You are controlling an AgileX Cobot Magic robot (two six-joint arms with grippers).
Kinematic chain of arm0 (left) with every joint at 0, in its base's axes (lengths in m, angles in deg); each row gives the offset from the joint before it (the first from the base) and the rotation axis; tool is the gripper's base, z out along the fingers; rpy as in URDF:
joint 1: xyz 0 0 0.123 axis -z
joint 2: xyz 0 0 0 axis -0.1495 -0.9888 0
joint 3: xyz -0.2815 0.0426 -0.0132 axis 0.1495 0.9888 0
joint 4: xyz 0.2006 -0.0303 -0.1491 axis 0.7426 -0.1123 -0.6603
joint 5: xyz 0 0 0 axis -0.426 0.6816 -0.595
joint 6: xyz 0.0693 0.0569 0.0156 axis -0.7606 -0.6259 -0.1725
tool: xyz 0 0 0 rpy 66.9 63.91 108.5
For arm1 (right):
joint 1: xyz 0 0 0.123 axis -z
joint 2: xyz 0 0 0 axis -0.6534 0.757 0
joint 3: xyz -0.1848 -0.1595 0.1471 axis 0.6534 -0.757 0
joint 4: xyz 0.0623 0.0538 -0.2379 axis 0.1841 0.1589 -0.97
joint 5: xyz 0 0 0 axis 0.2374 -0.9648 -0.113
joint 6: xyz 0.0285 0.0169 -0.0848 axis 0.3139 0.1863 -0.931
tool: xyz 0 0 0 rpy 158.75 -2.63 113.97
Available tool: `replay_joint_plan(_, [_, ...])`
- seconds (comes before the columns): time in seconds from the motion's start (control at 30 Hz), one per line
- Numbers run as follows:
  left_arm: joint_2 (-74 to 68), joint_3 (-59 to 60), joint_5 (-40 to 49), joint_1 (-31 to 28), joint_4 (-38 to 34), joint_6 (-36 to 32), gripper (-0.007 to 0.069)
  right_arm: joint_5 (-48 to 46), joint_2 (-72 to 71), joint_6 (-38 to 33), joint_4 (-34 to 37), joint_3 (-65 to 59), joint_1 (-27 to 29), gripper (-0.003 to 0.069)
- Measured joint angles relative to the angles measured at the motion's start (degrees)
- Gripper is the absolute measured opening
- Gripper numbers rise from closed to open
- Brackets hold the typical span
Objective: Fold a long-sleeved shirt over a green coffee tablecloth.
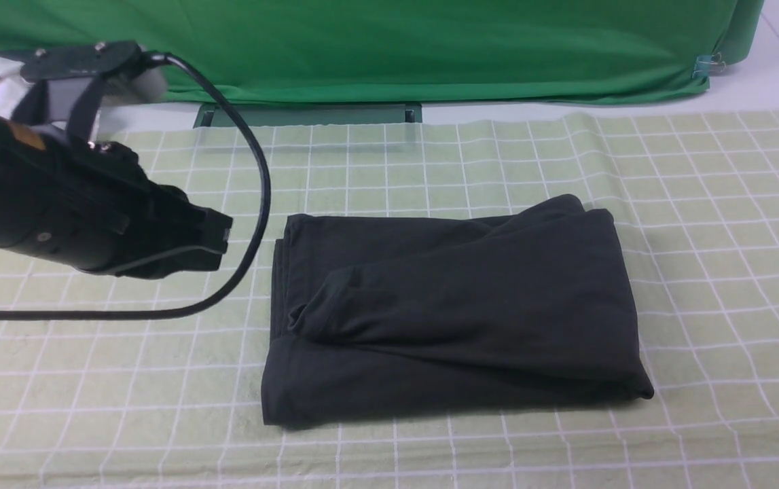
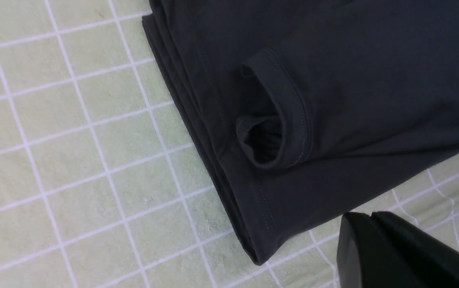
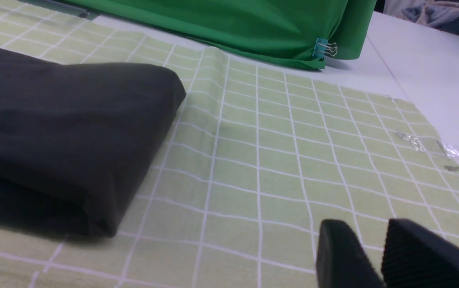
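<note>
On the checked tablecloth [image 1: 701,204] I see the shirt [image 1: 450,305] folded compact, seemingly finished, left claw [image 1: 216,234] shut beside it, right claw [image 3: 377,256] slightly parted, both empty.

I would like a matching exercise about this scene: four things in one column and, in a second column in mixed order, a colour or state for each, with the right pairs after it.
Things:
1. long-sleeved shirt
2. green coffee tablecloth
3. left hand
4. binder clip

Colour or state:
A. shut, holding nothing, above the cloth beside the shirt
B. pale yellow-green with thin white lines in squares
C. black, lying folded in a rectangle
D. clamped on the corner of the deep green backdrop

Right pairs: 1-C, 2-B, 3-A, 4-D
</note>
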Motion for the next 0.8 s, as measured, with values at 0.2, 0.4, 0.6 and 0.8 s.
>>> replay_joint_plan(0.2, [6.22, 0.00, 1.45, 0.00, 3.77, -0.06, 0.0011, -0.05, 0.00, 0.62, 0.00, 0.00, 0.00, 0.0190])
replay_joint_plan(0.4, [10.86, 0.00, 2.93, 0.00, 4.80, -1.42, 0.0011, -0.15, 0.00, 5.47, 0.00, 0.00, 0.00, 0.0201])
replay_joint_plan(0.6, [14.63, 0.17, 5.77, 0.00, 4.85, -3.37, 0.0011, -0.24, 0.00, 6.19, 0.00, 0.00, 0.00, 0.0211])
replay_joint_plan(0.8, [25.76, 7.74, 3.13, 0.00, 3.38, -4.83, 0.0012, -0.40, 0.00, 6.23, 0.00, 0.00, 0.00, 0.0221])
